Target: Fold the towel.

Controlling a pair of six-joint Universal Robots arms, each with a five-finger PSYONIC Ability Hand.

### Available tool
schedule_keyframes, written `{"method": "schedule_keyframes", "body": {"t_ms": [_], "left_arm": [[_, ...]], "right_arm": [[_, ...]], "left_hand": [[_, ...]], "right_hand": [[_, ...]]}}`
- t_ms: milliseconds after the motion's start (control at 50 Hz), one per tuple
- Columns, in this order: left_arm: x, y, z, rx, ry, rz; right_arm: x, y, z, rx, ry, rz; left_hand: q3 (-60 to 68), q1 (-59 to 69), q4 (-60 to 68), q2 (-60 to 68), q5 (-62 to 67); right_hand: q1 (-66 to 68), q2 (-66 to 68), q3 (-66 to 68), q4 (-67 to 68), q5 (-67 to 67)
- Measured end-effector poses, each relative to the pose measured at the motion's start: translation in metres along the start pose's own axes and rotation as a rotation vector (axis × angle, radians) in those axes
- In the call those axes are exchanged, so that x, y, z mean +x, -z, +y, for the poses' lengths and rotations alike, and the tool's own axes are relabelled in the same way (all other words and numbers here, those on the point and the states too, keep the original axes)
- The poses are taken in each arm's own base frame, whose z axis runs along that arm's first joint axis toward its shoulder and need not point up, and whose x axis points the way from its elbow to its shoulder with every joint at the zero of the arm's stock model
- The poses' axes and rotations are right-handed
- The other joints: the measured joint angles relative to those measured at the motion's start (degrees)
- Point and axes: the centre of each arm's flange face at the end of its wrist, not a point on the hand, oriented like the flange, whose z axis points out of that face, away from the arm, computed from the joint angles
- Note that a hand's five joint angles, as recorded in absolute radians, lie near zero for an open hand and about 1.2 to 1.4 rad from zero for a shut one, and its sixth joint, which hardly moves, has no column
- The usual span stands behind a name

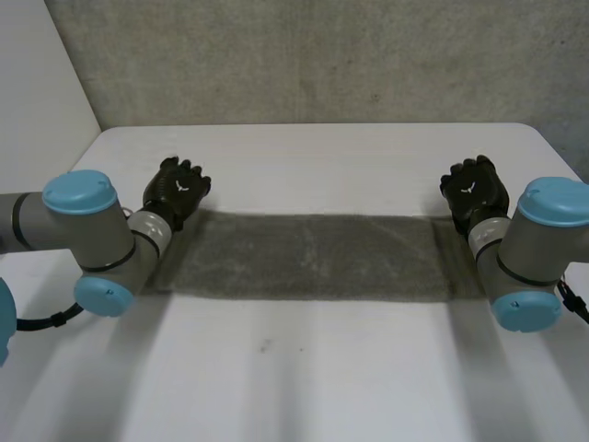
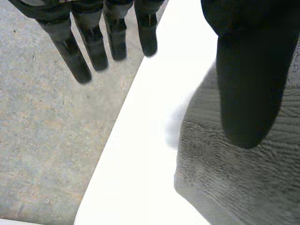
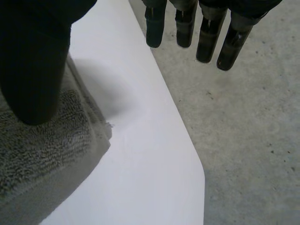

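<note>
A dark grey towel (image 1: 308, 256) lies flat as a long strip across the white table (image 1: 313, 368). My left hand (image 1: 177, 189) sits at the towel's far left corner, and my right hand (image 1: 474, 189) at its far right corner. In the left wrist view the fingers (image 2: 93, 47) are straight and reach past the table edge, while the thumb (image 2: 248, 84) is over the towel (image 2: 243, 178). In the right wrist view the fingers (image 3: 211, 37) are likewise straight and the thumb (image 3: 33, 70) is over the towel's corner (image 3: 42, 150). Neither hand holds cloth.
A grey wall (image 1: 313, 55) rises behind the table's far edge. Concrete floor (image 2: 42, 131) lies beyond the table's right edge, also under the right hand's fingers (image 3: 253, 140). Bare table stretches in front of the towel.
</note>
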Motion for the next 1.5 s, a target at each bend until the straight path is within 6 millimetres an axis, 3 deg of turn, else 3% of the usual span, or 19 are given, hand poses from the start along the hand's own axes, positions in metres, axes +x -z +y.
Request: {"method": "schedule_keyframes", "body": {"t_ms": [180, 260, 320, 460, 540, 700, 800, 880, 960, 1120, 1200, 1240, 1300, 1320, 1340, 1420, 1460, 1480, 1500], "left_arm": [[-0.023, 0.006, -0.021, 0.03, 0.005, -0.066], [-0.041, 0.023, -0.042, 0.061, 0.032, -0.097], [-0.046, 0.038, -0.05, 0.069, 0.064, -0.098], [-0.037, 0.079, -0.057, 0.062, 0.192, -0.058], [-0.023, 0.096, -0.053, 0.057, 0.263, -0.035], [-0.007, 0.106, -0.045, 0.077, 0.304, -0.04], [-0.006, 0.106, -0.043, 0.085, 0.303, -0.053], [-0.007, 0.105, -0.042, 0.085, 0.302, -0.057], [-0.008, 0.105, -0.041, 0.08, 0.303, -0.057], [-0.004, 0.108, -0.042, 0.078, 0.303, -0.047], [-0.004, 0.108, -0.042, 0.079, 0.303, -0.047], [-0.004, 0.108, -0.042, 0.078, 0.303, -0.048], [-0.005, 0.108, -0.042, 0.078, 0.303, -0.05], [-0.005, 0.108, -0.042, 0.078, 0.303, -0.05], [-0.005, 0.108, -0.042, 0.078, 0.303, -0.052], [-0.007, 0.108, -0.043, 0.082, 0.303, -0.059], [-0.009, 0.108, -0.044, 0.086, 0.303, -0.064], [-0.011, 0.109, -0.046, 0.09, 0.303, -0.068], [-0.011, 0.109, -0.046, 0.092, 0.303, -0.07]], "right_arm": [[0.037, 0.01, -0.025, 0.04, -0.102, 0.082], [0.06, 0.033, -0.044, 0.066, -0.165, 0.095], [0.063, 0.047, -0.044, 0.04, -0.182, 0.062], [0.055, 0.077, -0.009, -0.149, -0.234, -0.103], [0.05, 0.084, 0.013, -0.228, -0.297, -0.17], [0.038, 0.077, 0.041, -0.257, -0.385, -0.223], [0.031, 0.071, 0.051, -0.246, -0.388, -0.225], [0.032, 0.067, 0.055, -0.239, -0.377, -0.207], [0.042, 0.061, 0.062, -0.252, -0.328, -0.151], [0.106, 0.052, 0.09, -0.412, 0.032, 0.163], [0.112, 0.049, 0.074, -0.353, 0.045, 0.202], [0.109, 0.049, 0.037, -0.213, -0.008, 0.212], [0.1, 0.052, 0.002, -0.088, -0.066, 0.19], [0.1, 0.052, 0.002, -0.088, -0.066, 0.19], [0.088, 0.056, -0.025, 0.004, -0.104, 0.154], [0.051, 0.069, -0.079, 0.193, -0.143, 0.024], [0.017, 0.082, -0.111, 0.313, -0.149, -0.095], [-0.015, 0.095, -0.134, 0.406, -0.145, -0.205], [-0.028, 0.101, -0.142, 0.441, -0.141, -0.252]], "left_hand": [[-8.7, -8.2, -9.2, -8.7, -8.3], [-9.2, -8.6, -9.7, -9.3, -8.5], [-9.3, -8.6, -9.8, -9.3, -8.6], [-9.4, -8.6, -9.8, -9.4, -8.6], [-9.4, -8.9, -9.8, -9.4, -8.6], [-9.4, -8.9, -9.8, -9.4, -8.6], [-9.4, -8.9, -9.8, -9.4, -8.6], [-9.4, -8.9, -9.8, -9.4, -8.6], [-9.4, -8.9, -9.8, -9.4, -8.6], [-9.4, -8.9, -9.8, -9.4, -8.6], [-9.4, -8.9, -9.8, -9.4, -8.6], [-9.4, -8.9, -9.8, -9.4, -8.6], [-9.4, -8.9, -9.8, -9.4, -8.6], [-9.4, -8.9, -9.8, -9.4, -8.6], [-9.4, -8.9, -9.8, -9.4, -8.6], [-9.4, -8.9, -9.8, -9.4, -8.6], [-9.4, -8.9, -9.8, -9.4, -8.6], [-9.4, -8.9, -9.8, -9.4, -8.6], [-9.4, -8.9, -9.8, -9.4, -8.6]], "right_hand": [[-0.1, -0.4, -0.6, -0.2, -0.7], [-0.1, -0.4, -0.6, -0.2, -0.7], [-0.1, -0.4, -0.6, -0.2, -0.7], [0.5, 0.8, 0.8, 0.6, 0.4], [6.9, 9.1, 9.3, 8.5, 7.6], [17.8, 21.8, 21.9, 21.1, 19.4], [37.8, 46.9, 47.0, 45.8, 43.3], [42.0, 54.2, 54.3, 54.2, 51.0], [42.0, 54.3, 54.5, 54.6, 51.2], [42.5, 54.3, 55.1, 54.7, 51.8], [42.5, 54.3, 55.2, 54.8, 51.9], [42.5, 54.3, 55.2, 54.8, 51.9], [42.5, 54.3, 55.5, 54.8, 51.9], [42.5, 54.3, 55.5, 54.8, 51.9], [42.5, 54.3, 55.5, 54.8, 51.9], [42.8, 54.3, 55.6, 54.9, 52.0], [42.8, 54.3, 55.7, 54.9, 52.0], [42.8, 54.3, 55.6, 54.9, 52.1], [42.8, 54.3, 55.6, 54.9, 52.1]]}}
